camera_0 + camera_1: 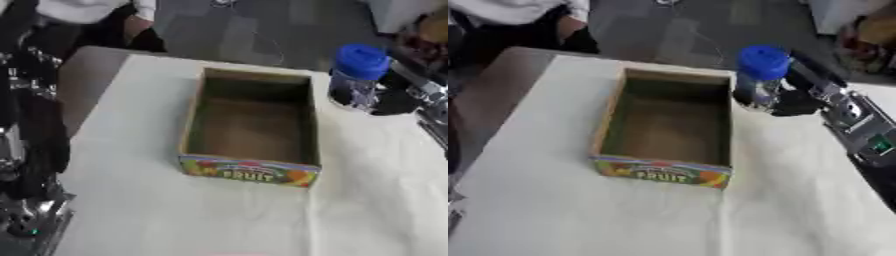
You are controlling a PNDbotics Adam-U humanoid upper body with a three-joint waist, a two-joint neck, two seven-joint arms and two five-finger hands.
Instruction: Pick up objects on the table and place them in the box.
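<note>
An open cardboard box with a colourful "FRUIT" front stands on the white-covered table, its inside bare. Just right of the box's far right corner a clear bottle with a blue cap stands upright. My right hand is curled round the bottle's lower part from the right side, the black arm reaching in from the right edge. Whether the bottle touches the table is unclear. My left arm hangs along the left edge; its hand shows only partly.
The white cloth spreads wide in front of the box and to its right. A brown table edge shows at the far left. A seated person is beyond the far left corner, away from the objects.
</note>
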